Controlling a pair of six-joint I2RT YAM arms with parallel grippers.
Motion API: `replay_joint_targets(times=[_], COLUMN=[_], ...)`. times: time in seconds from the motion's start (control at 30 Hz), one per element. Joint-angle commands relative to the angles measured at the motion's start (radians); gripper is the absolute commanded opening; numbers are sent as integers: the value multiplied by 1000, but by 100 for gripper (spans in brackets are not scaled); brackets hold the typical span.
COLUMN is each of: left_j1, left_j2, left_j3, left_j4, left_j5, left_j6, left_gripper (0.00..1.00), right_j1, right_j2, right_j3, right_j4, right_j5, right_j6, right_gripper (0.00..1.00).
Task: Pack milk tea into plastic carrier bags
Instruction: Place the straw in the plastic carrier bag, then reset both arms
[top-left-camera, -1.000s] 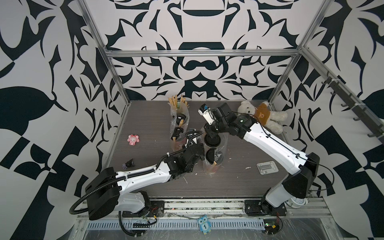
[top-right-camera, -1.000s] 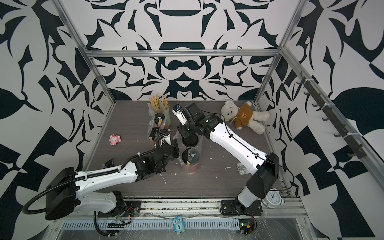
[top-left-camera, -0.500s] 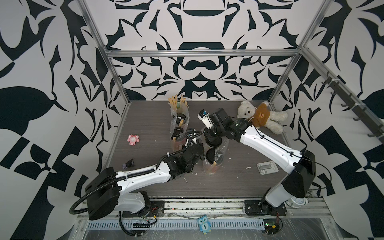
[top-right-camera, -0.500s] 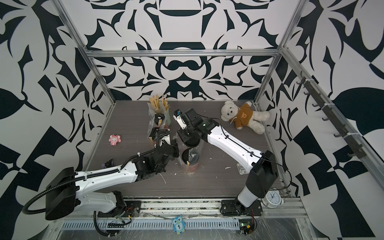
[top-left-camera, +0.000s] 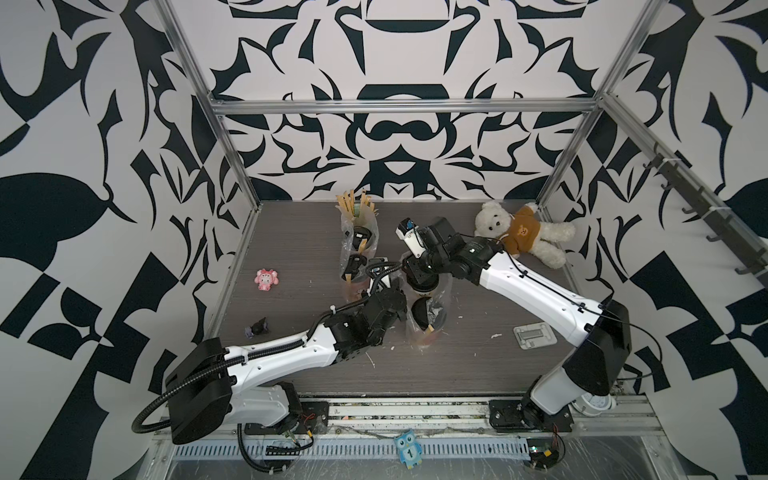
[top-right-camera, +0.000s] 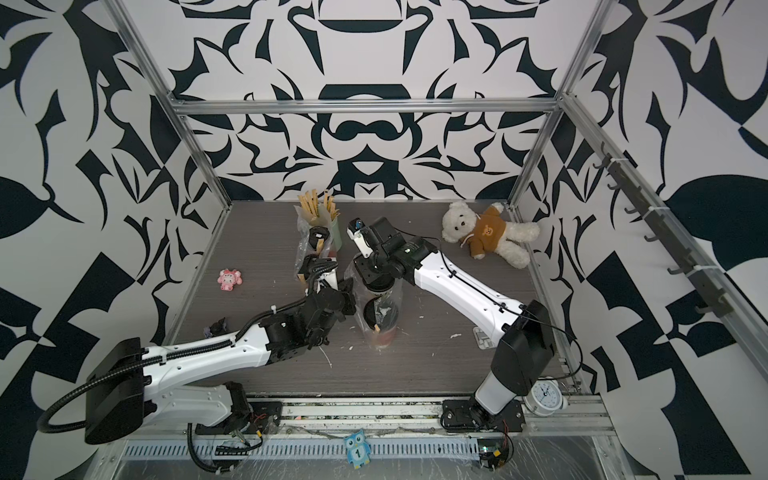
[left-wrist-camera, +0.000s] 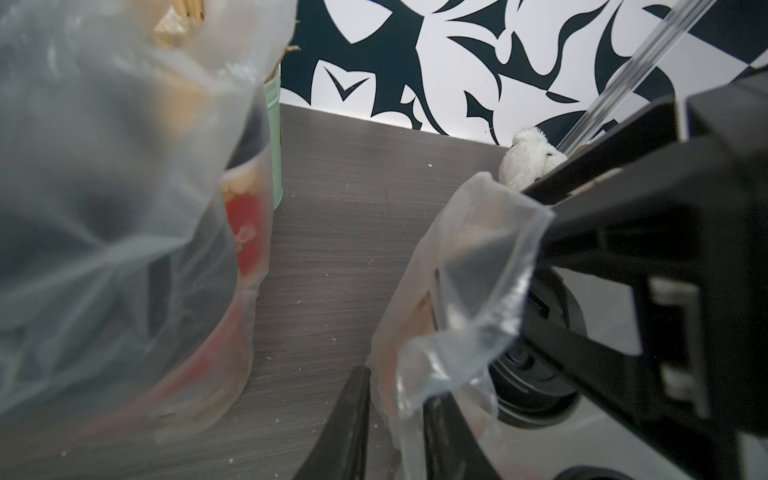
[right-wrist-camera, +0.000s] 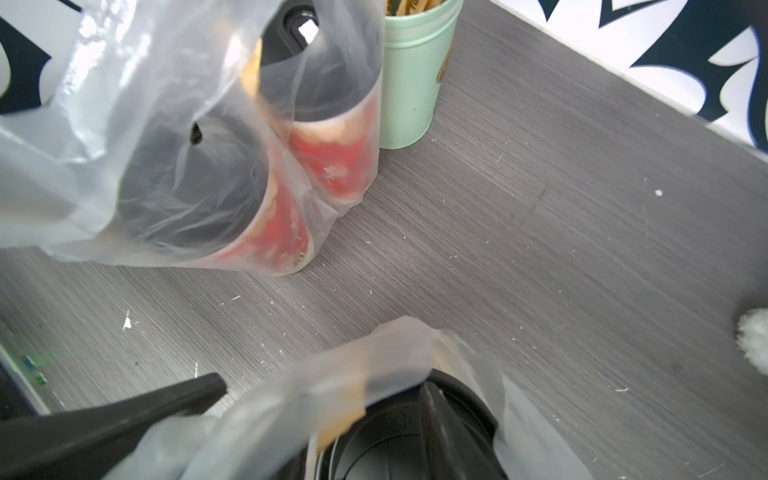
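Centre of the grey worktop (top-left-camera: 291, 249): a thin clear plastic carrier bag (top-left-camera: 443, 291) stands with two tall black-lidded paper cups inside, the near cup (top-left-camera: 424, 318) and the far cup (top-left-camera: 424, 291). The right tool (top-left-camera: 419, 272) sits right on top of the far cup, jaws spread, one finger (right-wrist-camera: 124, 419) outside the film, gripping nothing. At the bag's 9 o'clock the left tool (left-wrist-camera: 392, 432) is parted as well, with loose bag film drooping between its fingers. Off at 11 o'clock, well apart, a second clear bag (top-left-camera: 347, 232) holds two red-sleeved cups (right-wrist-camera: 332, 162), with a mint-green stick holder (right-wrist-camera: 411, 83) just beside it at its 12 o'clock.
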Motion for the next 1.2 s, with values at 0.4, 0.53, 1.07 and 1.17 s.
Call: replay_joint_targets(times=[0.4,0.53,1.07,1.17], left_j1=[-5,-10,-16,-6], left_j2=[-109,-172,-607,-632], left_j3=[-17,-23,10,22], left_j4=[-21,-36,-110,-109], left_j5=[21,20,-108,-234], left_j6=[39,63,424,518], left_gripper=[89,95,99,100], right_j1=[2,3,-187,-278], right_j2=[-205,-250,-374,-378], right_j3=[61,71,132,100], right_j4=[-17,-30,-119,-119], right_j5=[13,32,-54,-84], right_j6=[31,25,0,4], right_gripper=[89,92,99,99])
